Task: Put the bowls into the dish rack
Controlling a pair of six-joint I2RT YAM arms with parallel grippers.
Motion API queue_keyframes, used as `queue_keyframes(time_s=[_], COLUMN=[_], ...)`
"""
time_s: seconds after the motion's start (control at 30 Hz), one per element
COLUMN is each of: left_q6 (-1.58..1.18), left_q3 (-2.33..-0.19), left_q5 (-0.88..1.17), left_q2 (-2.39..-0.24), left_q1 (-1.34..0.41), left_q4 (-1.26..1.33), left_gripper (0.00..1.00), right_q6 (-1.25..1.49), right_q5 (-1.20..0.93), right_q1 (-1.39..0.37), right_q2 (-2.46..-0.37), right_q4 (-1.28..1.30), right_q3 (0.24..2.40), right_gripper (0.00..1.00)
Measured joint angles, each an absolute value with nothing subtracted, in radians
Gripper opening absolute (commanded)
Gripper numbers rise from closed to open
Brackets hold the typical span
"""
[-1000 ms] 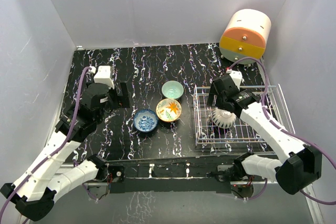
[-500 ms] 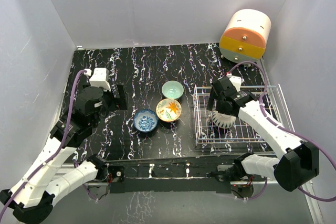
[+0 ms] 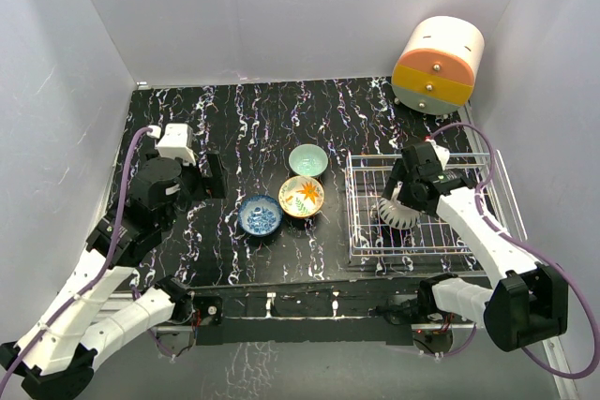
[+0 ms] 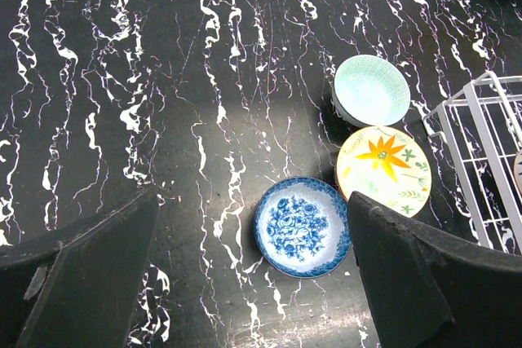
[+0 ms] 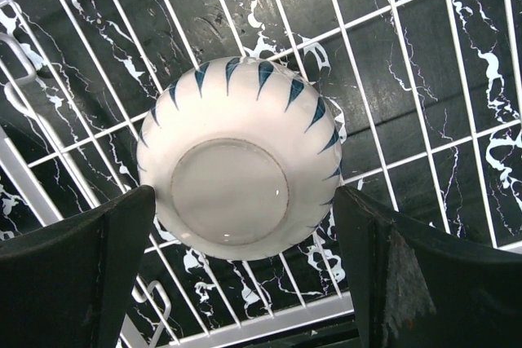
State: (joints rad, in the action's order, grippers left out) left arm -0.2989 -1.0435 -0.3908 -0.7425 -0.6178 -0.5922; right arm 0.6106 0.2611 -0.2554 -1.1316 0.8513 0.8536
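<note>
The white wire dish rack (image 3: pixel 450 234) stands on the right of the black marbled table. A white bowl with blue spikes (image 3: pixel 397 212) lies upside down in it, and it also shows in the right wrist view (image 5: pixel 236 160). My right gripper (image 3: pixel 403 196) hovers just above this bowl, open, with its fingers either side and not touching (image 5: pixel 245 283). A teal bowl (image 3: pixel 307 159), a yellow bowl with an orange flower (image 3: pixel 301 195) and a blue floral bowl (image 3: pixel 259 214) sit mid-table. My left gripper (image 3: pixel 212 175) is open and empty to their left, raised above the table (image 4: pixel 253 226).
A cream-and-orange round drawer unit (image 3: pixel 437 64) stands at the back right, behind the rack. White walls enclose the table on three sides. The rack's back-left corner (image 4: pixel 481 160) shows beside the flower bowl (image 4: pixel 383 167) in the left wrist view.
My right wrist has swung to the right over the rack while the white bowl stayed put. My left gripper has drawn back a little to the left.
</note>
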Motion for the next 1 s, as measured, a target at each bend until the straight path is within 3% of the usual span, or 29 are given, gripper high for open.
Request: queue_keyframes(time_s=[0.27, 0.57, 0.67, 1.0], left_q6=[-0.299, -0.299, -0.299, -0.299], left_q3=[-1.032, -1.032, -1.032, -1.03], left_q5=[-0.389, -0.388, -0.388, -0.39], left_q2=[-0.757, -0.757, -0.753, -0.715], left_q1=[-0.618, -0.618, -0.618, -0.618], left_q4=[-0.593, -0.596, -0.603, -0.612], left_gripper=[0.97, 0.97, 0.97, 0.97], right_q6=[0.578, 0.565, 0.564, 0.557], right_q5=[0.247, 0.239, 0.236, 0.237], right_q1=[-0.226, -0.212, -0.207, -0.183], right_q2=[-1.132, -1.134, -1.128, -1.111], right_q4=[0.812, 0.801, 0.798, 0.791], right_q3=[0.853, 0.853, 0.852, 0.852], right_gripper=[0.87, 0.72, 0.59, 0.49])
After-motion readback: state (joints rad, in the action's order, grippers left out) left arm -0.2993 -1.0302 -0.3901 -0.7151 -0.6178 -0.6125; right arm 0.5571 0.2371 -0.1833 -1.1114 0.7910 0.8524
